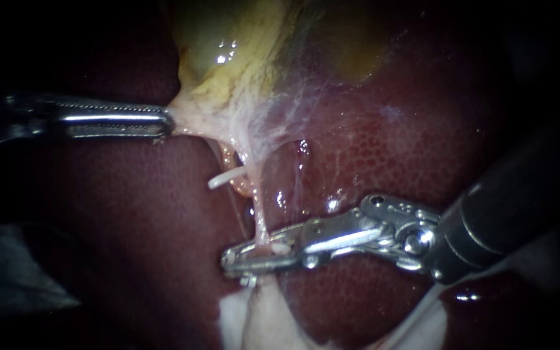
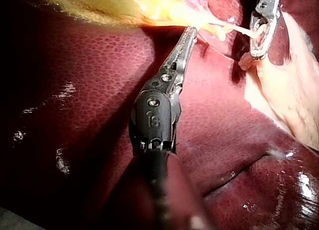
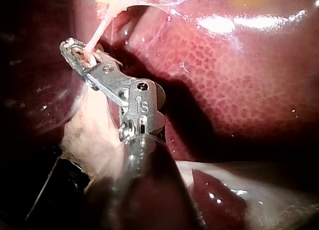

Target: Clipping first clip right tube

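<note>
Thin pale pink tube [image 1: 258, 210], glistening and pulled taut, runs almost straight down just left of centre frame, from the yellowish gallbladder [image 1: 228, 58] up top to white tissue [image 1: 254, 317] at the bottom edge.

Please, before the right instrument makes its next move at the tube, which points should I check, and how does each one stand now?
1. Left instrument has its jaws shut on the gallbladder edge: ok.
2. Tube is stretched straight below the gallbladder: ok.
3. Right instrument has its jaws shut across the tube: ok.
4. Its jaw tips reach past the tube: ok.
5. Clip seated around the tube: cannot tell.
6. Liver clear of the right jaws: cannot tell.
</note>
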Robot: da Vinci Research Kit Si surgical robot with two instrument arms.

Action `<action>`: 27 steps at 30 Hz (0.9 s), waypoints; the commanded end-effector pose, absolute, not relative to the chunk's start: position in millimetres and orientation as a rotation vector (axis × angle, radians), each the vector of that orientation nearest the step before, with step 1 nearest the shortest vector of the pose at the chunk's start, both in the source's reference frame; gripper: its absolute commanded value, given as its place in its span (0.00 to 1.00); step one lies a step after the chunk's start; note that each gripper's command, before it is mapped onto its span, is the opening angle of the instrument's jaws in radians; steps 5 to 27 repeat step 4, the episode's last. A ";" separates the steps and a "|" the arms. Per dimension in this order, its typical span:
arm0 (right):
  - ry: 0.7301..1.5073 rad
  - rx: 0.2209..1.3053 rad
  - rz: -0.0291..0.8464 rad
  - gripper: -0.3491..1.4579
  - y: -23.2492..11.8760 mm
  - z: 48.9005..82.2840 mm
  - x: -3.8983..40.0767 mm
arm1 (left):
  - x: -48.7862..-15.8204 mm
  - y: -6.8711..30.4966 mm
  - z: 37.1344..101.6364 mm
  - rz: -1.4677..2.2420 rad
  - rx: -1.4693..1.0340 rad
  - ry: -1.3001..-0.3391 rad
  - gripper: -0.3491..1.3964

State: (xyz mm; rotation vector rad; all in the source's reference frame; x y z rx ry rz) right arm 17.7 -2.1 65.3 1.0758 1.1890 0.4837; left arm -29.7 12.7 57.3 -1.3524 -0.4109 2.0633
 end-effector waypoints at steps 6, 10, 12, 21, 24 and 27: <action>1.189 1.075 0.483 0.00 -2.1 65.5 17.7 | -29.7 12.7 57.4 2.063 -1.352 -0.410 0.00; 1.189 1.075 0.483 0.00 -2.1 65.5 17.7 | -29.7 12.7 57.4 2.063 -1.352 -0.410 0.00; 1.189 1.075 0.483 0.00 -2.1 65.5 17.7 | -29.7 12.7 57.4 2.063 -1.352 -0.410 0.00; 1.189 1.075 0.483 0.00 -2.1 65.5 17.7 | -29.7 12.7 57.4 2.063 -1.352 -0.410 0.00; 1.189 1.075 0.483 0.00 -2.1 65.5 17.7 | -29.7 12.7 57.4 2.063 -1.352 -0.410 0.00; 1.189 1.075 0.483 0.00 -2.1 65.5 17.7 | -29.7 12.7 57.4 2.063 -1.352 -0.410 0.00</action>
